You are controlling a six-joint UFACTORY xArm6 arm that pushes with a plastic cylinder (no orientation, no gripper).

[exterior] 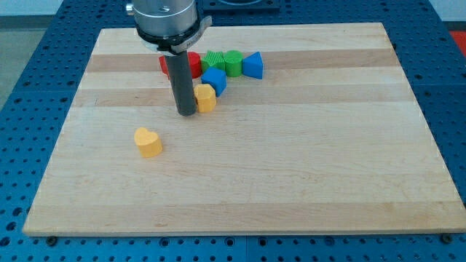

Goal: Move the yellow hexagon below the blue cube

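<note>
The yellow hexagon (206, 97) lies on the wooden board (291, 160), just below and slightly left of the blue cube (214, 81); the two touch or nearly touch. My tip (186, 113) stands right against the hexagon's left side. The rod hides part of the red block (194, 63) behind it.
A green block (215, 60) and a second green block (233, 62) sit to the right of the red one, with a blue triangular block (253, 65) at the row's right end. A yellow heart (148, 142) lies apart, toward the view's lower left.
</note>
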